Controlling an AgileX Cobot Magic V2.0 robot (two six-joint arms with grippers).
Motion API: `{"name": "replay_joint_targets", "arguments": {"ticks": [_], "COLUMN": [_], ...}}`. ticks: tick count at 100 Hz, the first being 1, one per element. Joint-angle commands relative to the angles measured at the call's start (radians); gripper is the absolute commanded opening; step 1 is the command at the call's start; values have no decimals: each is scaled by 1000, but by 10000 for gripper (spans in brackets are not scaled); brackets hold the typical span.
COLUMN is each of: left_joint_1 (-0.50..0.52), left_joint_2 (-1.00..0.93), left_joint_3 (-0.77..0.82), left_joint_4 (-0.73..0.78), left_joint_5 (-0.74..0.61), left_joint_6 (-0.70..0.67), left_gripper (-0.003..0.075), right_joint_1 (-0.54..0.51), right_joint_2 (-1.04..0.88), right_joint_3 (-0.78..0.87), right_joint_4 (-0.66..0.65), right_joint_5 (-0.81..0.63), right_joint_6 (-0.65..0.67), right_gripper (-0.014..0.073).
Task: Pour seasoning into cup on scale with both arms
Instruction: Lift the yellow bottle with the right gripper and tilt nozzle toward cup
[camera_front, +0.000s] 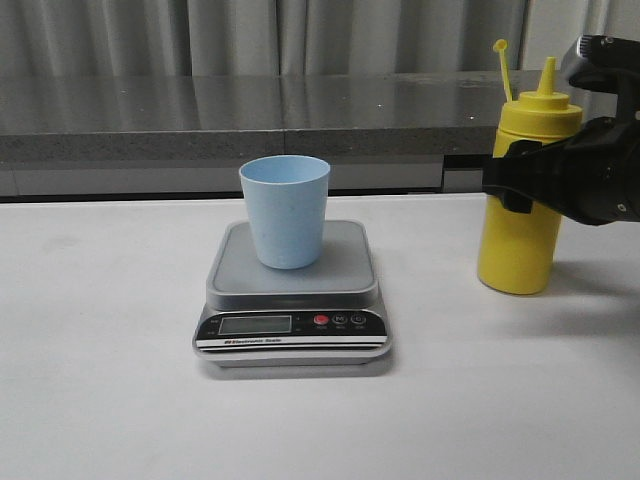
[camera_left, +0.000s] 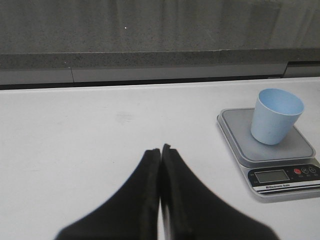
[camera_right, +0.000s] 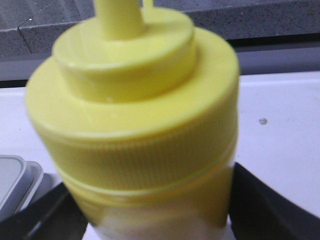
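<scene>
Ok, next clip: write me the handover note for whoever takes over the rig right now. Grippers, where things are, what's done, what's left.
Right gripper: around the upper body of the seasoning bottle, a finger on either side; whether it is squeezing yet I cannot tell. The bottle stands upright on the table, to the right of the scale, its cap off the nozzle and hanging on its tether.
Left gripper: shut, empty, over bare table left of the scale.
Cup: upright on the scale platform; its inside is not visible.
Done: bottle reached, cup in place.
Left: lift the bottle, tip it over the cup, pour, set it back.
</scene>
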Motion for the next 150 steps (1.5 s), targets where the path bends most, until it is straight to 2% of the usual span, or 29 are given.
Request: {"name": "replay_joint_targets", "arguments": {"ticks": [1, 17, 26, 42, 54, 70, 92, 104, 118, 136, 150], "left_joint_1": [2, 2, 2, 2, 2, 2, 2, 2, 2, 2, 2], "left_joint_2": [10, 10, 10, 10, 10, 10, 10, 10, 10, 10, 10], "left_joint_3": [-24, -24, -24, -24, -24, -24, -24, -24, -24, -24, -24], "left_joint_4": [-11, -11, -11, -11, -11, -11, -11, -11, -11, -11, -11], "left_joint_5": [-79, -79, -79, -79, -79, -79, -79, -79, -79, -79, -79], "left_joint_6": [-8, -8, -8, -8, -8, -8, -8, -8, -8, -8, -8], "left_gripper": [-20, -20, -20, -20, -20, -20, -20, -20, -20, -20, -20], "right_joint_1": [-4, -4, -4, -4, -4, 7, 108, 182, 265, 342, 363], "right_joint_2": [-38, -39, -50, -108, -187, -290, -340, -325, -310, -303, -272], "right_joint_3": [-24, -24, -24, -26, -53, -147, -407, -557, -653, -662, -663], "right_joint_4": [0, -21, -88, -152, -168, -306, -386, -462, -538, -563, -590], "right_joint_5": [-79, -140, -182, -141, 49, 394, 983, 1237, 1368, 1406, 1466], "right_joint_6": [-1, -1, -1, -1, -1, -1, -1, -21, -145, -357, -404], "right_gripper": [335, 238, 233, 233, 233, 233, 237, 237, 237, 237, 237]}}
